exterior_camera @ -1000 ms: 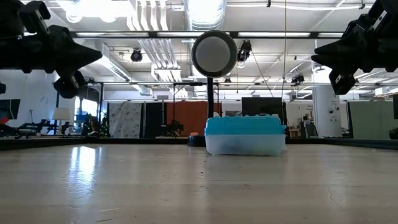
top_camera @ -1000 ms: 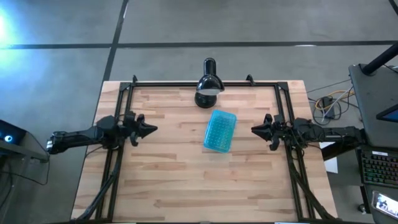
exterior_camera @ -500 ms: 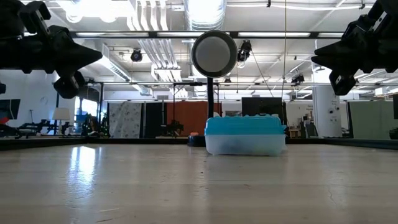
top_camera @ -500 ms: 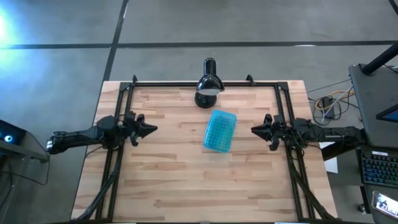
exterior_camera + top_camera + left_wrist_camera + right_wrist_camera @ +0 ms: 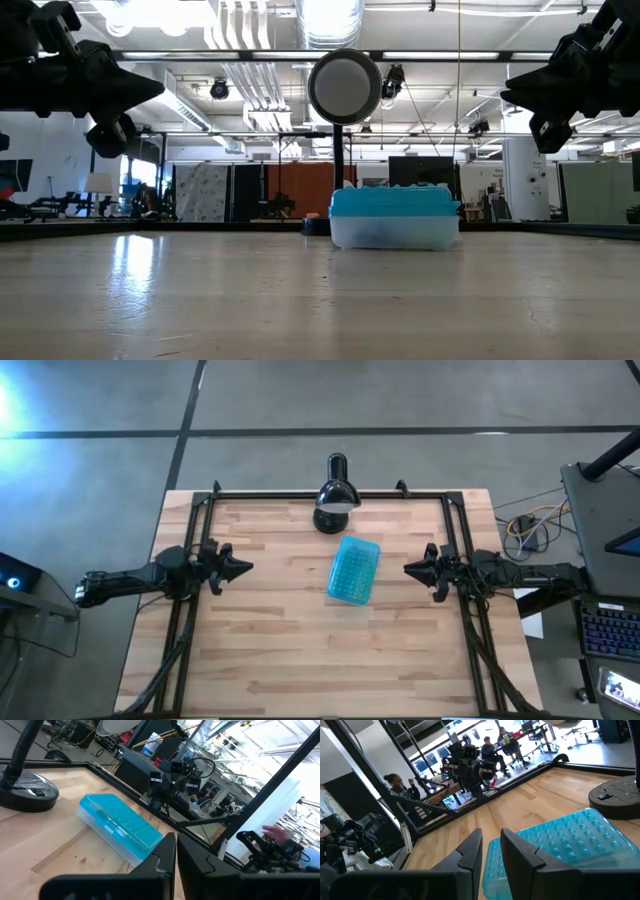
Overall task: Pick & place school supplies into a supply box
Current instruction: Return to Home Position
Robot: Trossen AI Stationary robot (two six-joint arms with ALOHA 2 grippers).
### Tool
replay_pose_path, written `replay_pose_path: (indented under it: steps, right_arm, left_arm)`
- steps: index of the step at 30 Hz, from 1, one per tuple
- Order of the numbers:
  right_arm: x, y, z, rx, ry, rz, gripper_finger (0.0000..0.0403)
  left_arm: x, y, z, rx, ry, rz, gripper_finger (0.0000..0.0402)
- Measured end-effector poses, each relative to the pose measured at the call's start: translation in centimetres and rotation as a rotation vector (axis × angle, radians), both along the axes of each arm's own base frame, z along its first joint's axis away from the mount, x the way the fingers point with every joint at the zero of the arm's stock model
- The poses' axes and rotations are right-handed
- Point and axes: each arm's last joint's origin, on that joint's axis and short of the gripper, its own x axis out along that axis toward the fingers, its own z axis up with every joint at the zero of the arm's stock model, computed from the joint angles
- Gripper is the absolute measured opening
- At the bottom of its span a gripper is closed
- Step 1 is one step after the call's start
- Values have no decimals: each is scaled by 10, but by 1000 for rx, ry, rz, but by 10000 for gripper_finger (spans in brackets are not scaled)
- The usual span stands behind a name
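The supply box (image 5: 355,571) lies flat near the table's middle with its turquoise lid shut. It also shows in the low view (image 5: 393,218), the left wrist view (image 5: 120,825) and the right wrist view (image 5: 555,850). No pens, pencils or scissors show; they are hidden or out of view. My left gripper (image 5: 248,568) hovers over the table's left side, shut and empty, pointing at the box. My right gripper (image 5: 407,568) hovers over the right side, its fingers a narrow gap apart (image 5: 491,837), empty, pointing at the box.
A black desk lamp (image 5: 335,500) stands at the table's far edge, just behind the box; its round head (image 5: 345,88) faces the low camera. A black metal frame (image 5: 300,494) runs along the far, left and right sides. People sit beyond the table (image 5: 395,782).
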Motion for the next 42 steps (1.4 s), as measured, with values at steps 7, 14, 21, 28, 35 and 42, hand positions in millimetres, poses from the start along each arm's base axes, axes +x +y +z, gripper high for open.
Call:
replay_pose_path:
  steps: [7, 14, 21, 28, 35, 42]
  right_arm:
    - [0, 0, 0, 0, 0, 0, 63]
    - [0, 0, 0, 0, -2, 0, 63]
    - [-1, 0, 2, 0, -24, 0, 63]
    - [-1, 0, 1, 0, -13, 0, 63]
    - [-1, 0, 1, 0, -14, 0, 63]
    - [-1, 0, 1, 0, -14, 0, 63]
  left_arm:
    - [1, 0, -1, -1, 9, 0, 0]
    - [1, 0, -1, -1, 9, 0, 0]
    - [1, 0, -1, -1, 9, 0, 0]
    - [1, 0, -1, -1, 9, 0, 0]
    - [1, 0, -1, -1, 9, 0, 0]
    - [1, 0, -1, -1, 9, 0, 0]
